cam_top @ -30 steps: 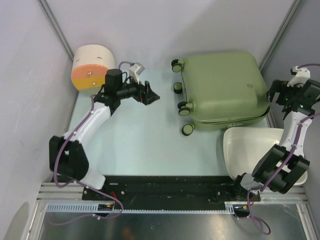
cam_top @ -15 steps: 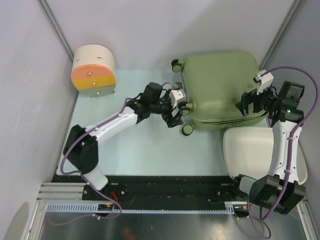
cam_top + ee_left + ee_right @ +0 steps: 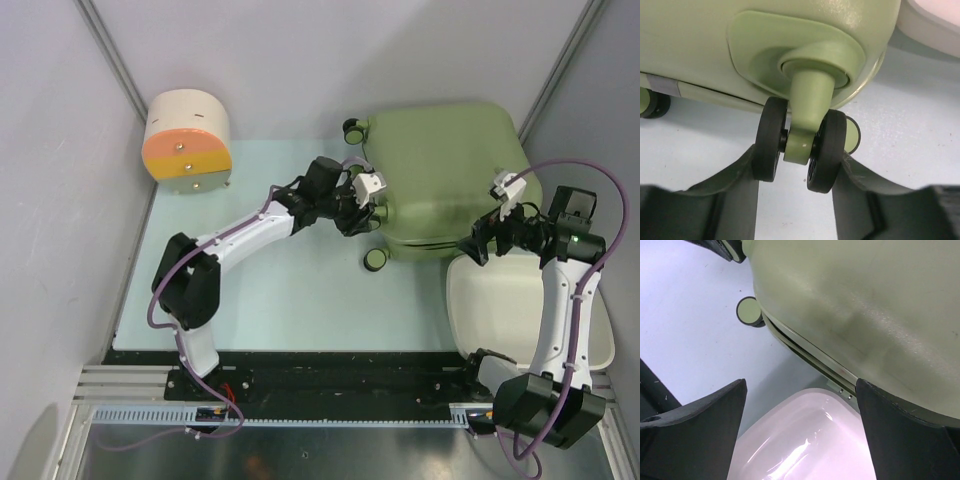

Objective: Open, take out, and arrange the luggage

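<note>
While the luggage (image 3: 445, 170) is lying flat and closed at about 1 o'clock on the table (image 3: 280, 290), you are working on it from two sides. Your left gripper (image 3: 800, 155) is clamping one wheel (image 3: 801, 150) on the 9 o'clock side of the case. In the left wrist view its two fingers (image 3: 740, 190) are pressing against the outer faces of the twin black discs, with the green stem between them. I am judging that you are holding the wheel to lift the upper shell of the case open by it.

Your right gripper (image 3: 480, 245) is hanging with the jaws spread wide and is grasping nothing. It is hovering over the 6 o'clock edge of the case, just where the seam between the two hard shells is running. The white basin (image 3: 500, 300) is lying under it, touching or almost touching the case; I cannot tell which. This position is making sense for opening the case at the seam, and I am not seeing any zip in these views.

The round cream-and-orange container (image 3: 185, 140) is standing well apart at 10 o'clock. The opening step is only beginning: the lid is not lifted yet and nothing is taken out.
</note>
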Robot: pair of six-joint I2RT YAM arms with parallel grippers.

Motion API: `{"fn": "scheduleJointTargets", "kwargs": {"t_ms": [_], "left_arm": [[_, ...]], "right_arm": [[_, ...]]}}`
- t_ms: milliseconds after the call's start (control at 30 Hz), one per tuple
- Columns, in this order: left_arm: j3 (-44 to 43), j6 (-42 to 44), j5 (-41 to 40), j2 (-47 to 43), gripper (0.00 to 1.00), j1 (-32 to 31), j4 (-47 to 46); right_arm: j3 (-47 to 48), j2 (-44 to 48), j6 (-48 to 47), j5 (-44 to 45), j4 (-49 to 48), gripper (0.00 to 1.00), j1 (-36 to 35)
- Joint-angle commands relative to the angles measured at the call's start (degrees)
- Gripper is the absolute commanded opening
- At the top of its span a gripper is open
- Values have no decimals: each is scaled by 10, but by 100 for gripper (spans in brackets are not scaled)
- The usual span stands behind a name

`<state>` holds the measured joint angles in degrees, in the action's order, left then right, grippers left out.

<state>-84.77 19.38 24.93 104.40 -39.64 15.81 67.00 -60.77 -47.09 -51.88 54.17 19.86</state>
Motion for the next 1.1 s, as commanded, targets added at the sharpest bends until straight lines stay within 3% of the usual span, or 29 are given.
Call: {"fn": "scheduleJointTargets", "kwargs": {"t_ms": [0,33,100,133,167,267,300,433,567,633,667,700,767,800,933,1000,1067], "left_arm": [[-27,51,49,-44,40,0,-22],[-29,53,51,-46,28,0,-22],[-35,50,58,-55,15,0,-21],[-38,38,62,-59,3,0,-23],[-50,30,64,-62,0,1,-22],[-91,-20,75,-71,0,9,-25],[-104,-38,79,-71,0,13,-27],[-165,-161,111,-68,0,47,-36],[-202,-217,119,-61,0,68,-47],[-208,-245,126,-58,0,79,-54],[-215,-253,127,-54,0,82,-56],[-219,-263,127,-51,0,84,-58],[-229,-298,140,-44,0,96,-68],[-232,-307,142,-39,0,98,-70],[-234,-330,150,-36,0,105,-84],[-236,-339,157,-34,0,107,-86],[-234,-344,158,-34,11,111,-87]], "right_arm": [[-2,14,-34,-38,22,94,-1],[-2,14,-34,-40,26,94,-1],[-2,14,-47,-52,35,94,0],[-4,17,-52,-56,44,93,0],[-5,18,-56,-66,48,93,0],[-20,33,-95,-81,70,87,0],[-27,38,-100,-81,68,78,-1],[-56,66,-140,-83,66,65,4],[-83,94,-109,-88,17,74,-4],[-122,110,-42,-75,-109,76,-13],[-140,120,44,-46,-170,77,-26],[-182,138,78,-23,-291,81,-39],[-215,147,144,53,-400,84,-86],[-226,141,159,83,-495,85,-103],[-237,75,195,261,-664,88,-189],[-236,47,197,294,-751,89,-222],[-224,5,194,344,-800,90,-238]]}}
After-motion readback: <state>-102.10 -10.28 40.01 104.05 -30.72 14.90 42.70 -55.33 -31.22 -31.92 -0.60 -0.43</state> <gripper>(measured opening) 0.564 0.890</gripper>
